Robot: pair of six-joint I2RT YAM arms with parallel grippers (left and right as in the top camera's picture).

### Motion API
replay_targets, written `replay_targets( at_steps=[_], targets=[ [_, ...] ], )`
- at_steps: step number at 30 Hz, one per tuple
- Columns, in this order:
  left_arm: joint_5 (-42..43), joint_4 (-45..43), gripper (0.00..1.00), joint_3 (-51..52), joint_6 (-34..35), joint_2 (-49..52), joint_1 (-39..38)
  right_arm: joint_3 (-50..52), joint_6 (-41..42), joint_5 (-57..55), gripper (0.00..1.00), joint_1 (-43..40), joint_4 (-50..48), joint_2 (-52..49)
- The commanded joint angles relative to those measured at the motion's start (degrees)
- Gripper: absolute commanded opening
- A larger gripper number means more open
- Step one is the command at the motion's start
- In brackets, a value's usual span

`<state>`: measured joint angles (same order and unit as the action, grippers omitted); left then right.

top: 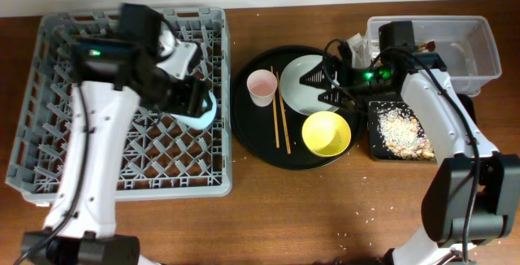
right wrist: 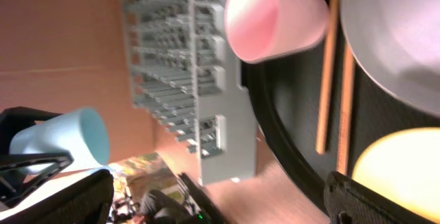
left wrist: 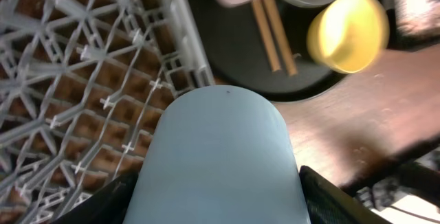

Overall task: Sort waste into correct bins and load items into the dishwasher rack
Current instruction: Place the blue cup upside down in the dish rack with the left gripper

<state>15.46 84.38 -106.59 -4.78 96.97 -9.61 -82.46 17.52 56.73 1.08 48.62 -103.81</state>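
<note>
My left gripper (top: 197,102) is shut on the small blue cup (left wrist: 223,155) and holds it over the right part of the grey dishwasher rack (top: 49,135). My right gripper (top: 335,89) is open and empty above the round plate (top: 299,82). The pink cup (top: 262,86), the chopsticks (top: 280,123) and the yellow bowl (top: 327,132) lie on the round black tray (top: 248,135). The right wrist view shows the pink cup (right wrist: 271,18), chopsticks (right wrist: 330,80), plate (right wrist: 399,38) and bowl (right wrist: 402,176) beyond my open fingers (right wrist: 220,203).
The clear tub (top: 479,49) stands at the back right, partly hidden by my right arm. The shallow black tray (top: 375,147) with beige food scraps (top: 400,131) sits in front of it. The rack's pegs (left wrist: 82,80) stand under the blue cup.
</note>
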Motion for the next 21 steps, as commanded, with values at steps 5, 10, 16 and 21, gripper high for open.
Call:
replay_targets(
  at_steps=[5,10,16,21],
  targets=[
    [-11.26,-13.33,0.60,20.87,7.85,1.16,-4.00,-0.04,-4.04,-11.04,0.93,5.66,2.16,-0.39],
    [-11.26,-20.11,0.59,26.69,7.80,1.81,-4.00,-0.04,-4.04,-11.15,0.90,6.16,2.27,-0.37],
    [-11.26,-30.91,0.65,33.42,7.82,2.67,-4.02,-0.17,-1.81,-17.59,0.86,10.78,0.61,-0.28],
    [-11.23,-31.67,0.84,33.42,7.82,2.67,-4.00,-0.17,7.82,-37.18,0.85,17.84,-8.31,-0.28]
  ],
)
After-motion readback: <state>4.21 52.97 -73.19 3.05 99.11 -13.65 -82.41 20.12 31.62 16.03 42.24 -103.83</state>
